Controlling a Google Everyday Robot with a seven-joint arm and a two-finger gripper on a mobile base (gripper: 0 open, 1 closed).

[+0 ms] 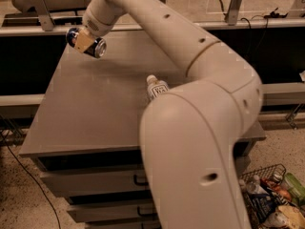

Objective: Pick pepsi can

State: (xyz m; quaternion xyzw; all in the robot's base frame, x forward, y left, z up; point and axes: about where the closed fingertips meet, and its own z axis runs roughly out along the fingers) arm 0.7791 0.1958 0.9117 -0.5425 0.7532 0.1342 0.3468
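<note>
Gripper (pixel 86 41) position: upper left of the view, at the end of the arm (pixel 205 61), over the far left corner of the table (pixel 95 118). We see its fingers clamped across the pepsi can (pixel 73 36), so the can sits inside the grasp, not beside it. The can's long axis lies tilted, silver end pointing lower right. We judge it clear of the surface. Further right, the plastic bottle (pixel 156 88) sits well apart.

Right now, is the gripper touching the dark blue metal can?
Touching. The camera view shows the gripper's tan fingers clamped across the dark blue metal can, above the grey table.
</note>
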